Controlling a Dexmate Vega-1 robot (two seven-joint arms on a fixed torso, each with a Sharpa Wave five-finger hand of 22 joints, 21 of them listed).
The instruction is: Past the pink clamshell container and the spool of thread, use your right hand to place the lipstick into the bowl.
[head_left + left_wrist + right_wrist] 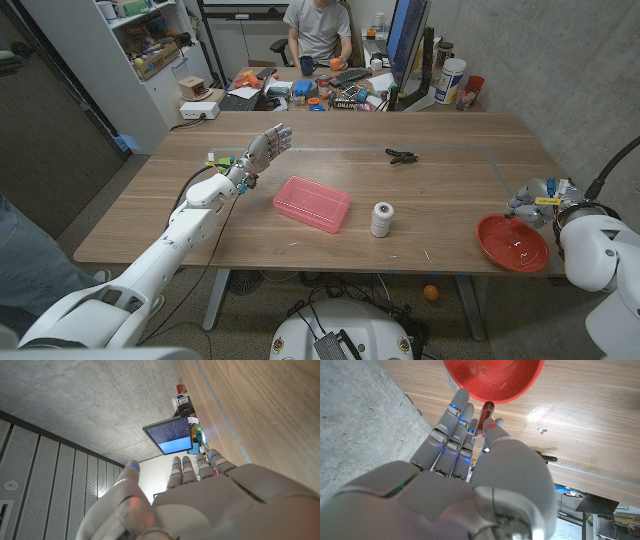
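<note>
The right hand point(470, 435) pinches the dark red lipstick tube point(486, 411) at the rim of the shallow red plastic bowl point(512, 242) on the wooden bench point(440, 170). The pink clamshell container point(311, 204) and white thread spool point(381, 219) sit mid-bench. The left hand point(262, 152) hovers with straight, empty fingers.

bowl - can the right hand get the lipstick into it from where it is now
Probably yes. The right hand pinches the lipstick just at the rim of the red bowl, and nothing lies between them. The pink container and thread spool sit well off toward the table's middle.
</note>
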